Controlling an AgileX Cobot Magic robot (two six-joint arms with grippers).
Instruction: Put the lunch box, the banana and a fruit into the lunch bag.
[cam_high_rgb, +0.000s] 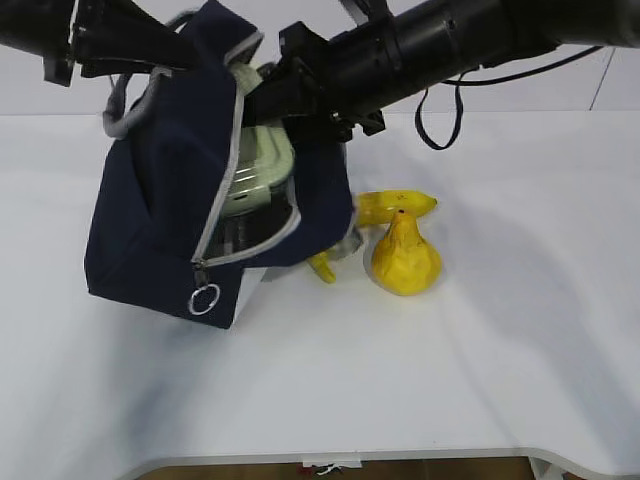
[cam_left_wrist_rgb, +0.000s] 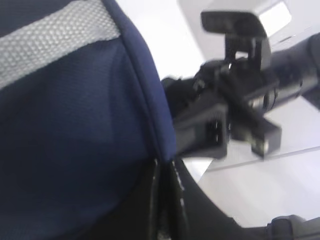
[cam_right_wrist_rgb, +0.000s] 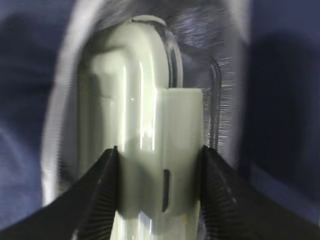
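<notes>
Lunch box (cam_right_wrist_rgb: 145, 150) sits clamped in right gripper (cam_right_wrist_rgb: 159, 175), inside lunch bag (cam_high_rgb: 160, 200) mouth.

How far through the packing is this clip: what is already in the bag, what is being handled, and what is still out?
Nothing is fully packed yet. In hand: the right end effector grips the lunch box and has it partway through the opening of the lunch bag, which the left end effector pinches by its fabric. Left: the banana and the pear-shaped fruit lie on the table.
</notes>
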